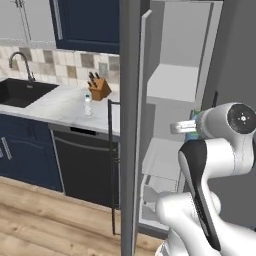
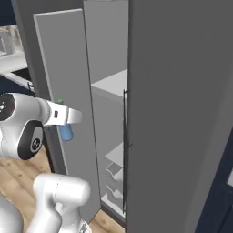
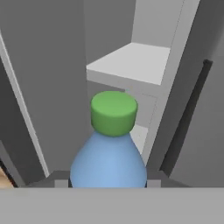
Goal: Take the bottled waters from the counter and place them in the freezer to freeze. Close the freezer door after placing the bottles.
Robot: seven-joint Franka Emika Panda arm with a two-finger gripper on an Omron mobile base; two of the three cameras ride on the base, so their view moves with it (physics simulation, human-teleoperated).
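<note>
Now hand pinching smooth blue-tinted bottle, round green cap, before white freezer shelf.

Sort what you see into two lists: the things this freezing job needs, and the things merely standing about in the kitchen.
Needed for the job:
- blue bottle with green cap, held in the gripper
- clear bottle, on the counter
- freezer, standing open
- freezer door

Merely standing about:
- knife block
- sink
- tap
- dishwasher

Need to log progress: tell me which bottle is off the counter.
The blue-tinted, green-capped bottle, held at the open freezer; the clear bottle stands on the counter.
</note>
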